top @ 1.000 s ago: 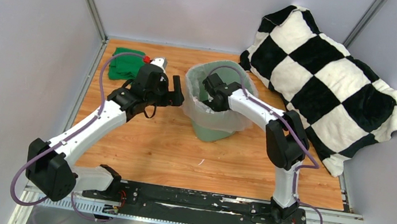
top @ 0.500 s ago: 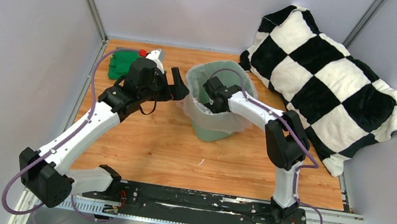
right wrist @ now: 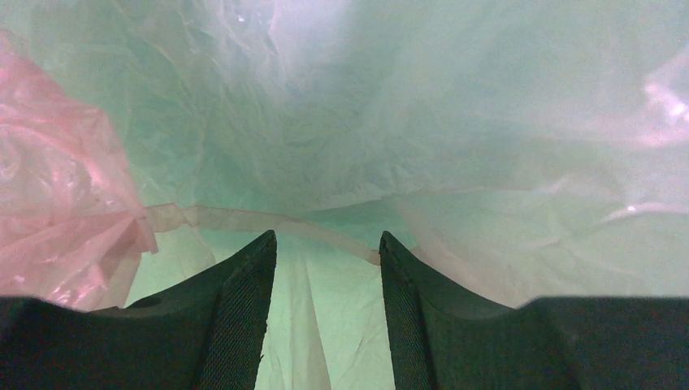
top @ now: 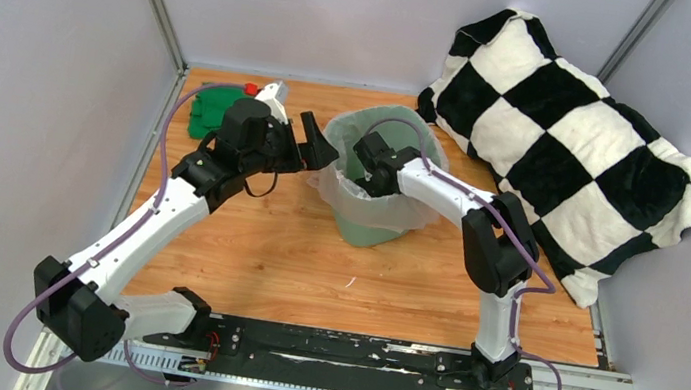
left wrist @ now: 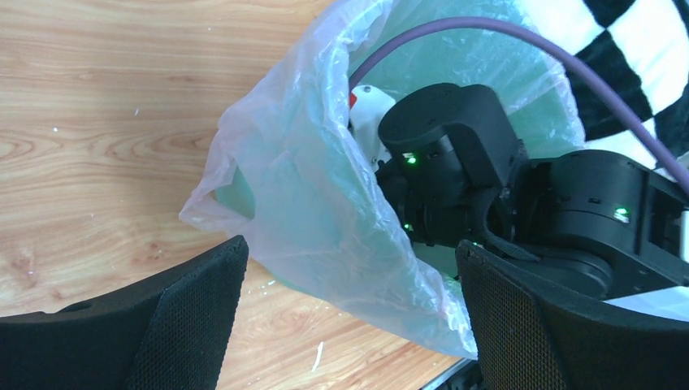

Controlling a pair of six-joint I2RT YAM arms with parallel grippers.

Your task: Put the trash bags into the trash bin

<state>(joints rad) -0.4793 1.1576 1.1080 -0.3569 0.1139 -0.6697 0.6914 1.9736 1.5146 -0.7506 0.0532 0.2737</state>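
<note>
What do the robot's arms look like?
Both are white tubes with chunky black joints. A purple cable loops along the left arm, and another along the right arm. The left end effector and right end effector each have two black fingers with a dotted grip surface. Tiny green lights glow near the right wrist.

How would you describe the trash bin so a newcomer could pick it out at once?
Start at the black-and-white checkered cushion in the far right corner. Just left of it stands the trash bin. Unlike the flat dark green cloth farther left, it is mint green, with a translucent bag draped over its rim.
</note>
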